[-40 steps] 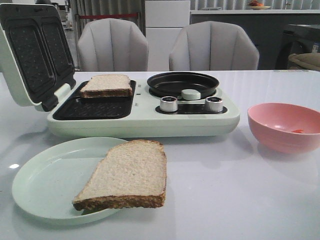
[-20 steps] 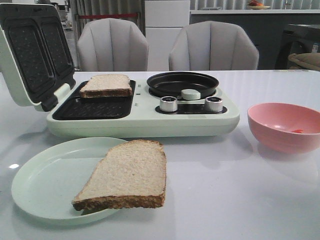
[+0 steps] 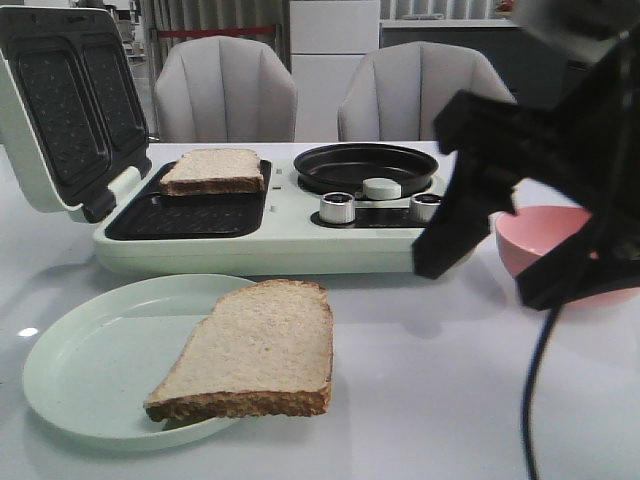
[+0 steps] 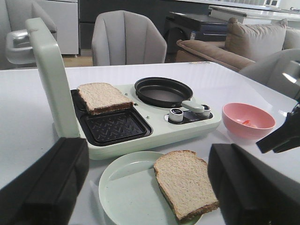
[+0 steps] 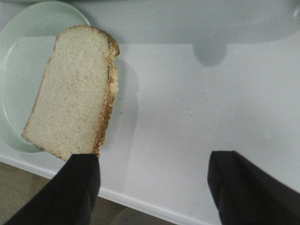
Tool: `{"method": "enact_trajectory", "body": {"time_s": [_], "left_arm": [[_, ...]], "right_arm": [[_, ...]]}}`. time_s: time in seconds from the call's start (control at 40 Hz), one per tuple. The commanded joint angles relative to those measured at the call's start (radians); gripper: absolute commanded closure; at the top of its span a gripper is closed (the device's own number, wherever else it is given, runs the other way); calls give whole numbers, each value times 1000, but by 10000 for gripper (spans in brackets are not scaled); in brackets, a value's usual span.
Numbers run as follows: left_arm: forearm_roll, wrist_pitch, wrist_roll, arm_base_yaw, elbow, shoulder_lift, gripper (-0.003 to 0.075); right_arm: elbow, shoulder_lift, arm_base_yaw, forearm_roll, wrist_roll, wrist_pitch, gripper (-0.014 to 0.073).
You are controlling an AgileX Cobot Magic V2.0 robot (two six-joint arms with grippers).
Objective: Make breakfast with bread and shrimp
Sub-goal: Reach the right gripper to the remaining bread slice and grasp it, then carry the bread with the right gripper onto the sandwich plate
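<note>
White table [image 3: 420,400], two grey chairs behind: right hand [image 3: 500,240], absent a second ago, now looms empty and open before the pink bowl [image 3: 520,245] holding the shrimp [image 4: 247,123]; one bread slice [image 3: 252,352] on the plate [image 3: 80,370], another [image 3: 213,170] in the sandwich maker [image 3: 280,245]; left hand [image 4: 145,187] open too — pickup likely starting.

Black angular fingers [image 3: 470,190], black dangling cable [image 3: 532,390].
</note>
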Motion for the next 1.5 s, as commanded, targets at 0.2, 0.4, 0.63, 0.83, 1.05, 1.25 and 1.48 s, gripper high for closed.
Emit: {"method": "enact_trajectory", "body": {"time_s": [0.2, 0.4, 0.63, 0.83, 1.05, 1.25, 1.48], "left_arm": [[-14, -83, -12, -6, -26, -16, 136], [-14, -83, -12, -6, -26, -16, 136], [-14, -83, -12, -6, -26, -16, 136], [-14, -83, -12, -6, -26, -16, 136], [-14, -83, -12, -6, -26, -16, 136], [-14, -83, -12, -6, -26, -16, 136], [-14, -83, -12, -6, -26, -16, 136]], "right_arm": [[-147, 217, 31, 124, -20, -76, 13], [-204, 308, 31, 215, -84, -82, 13], [-249, 325, 31, 357, -211, -92, 13], [-284, 382, 29, 406, -235, -71, 13], [-306, 427, 31, 474, -258, -70, 22], [-306, 429, 31, 553, -306, -63, 229], [-306, 446, 31, 616, -355, -55, 431]]}}
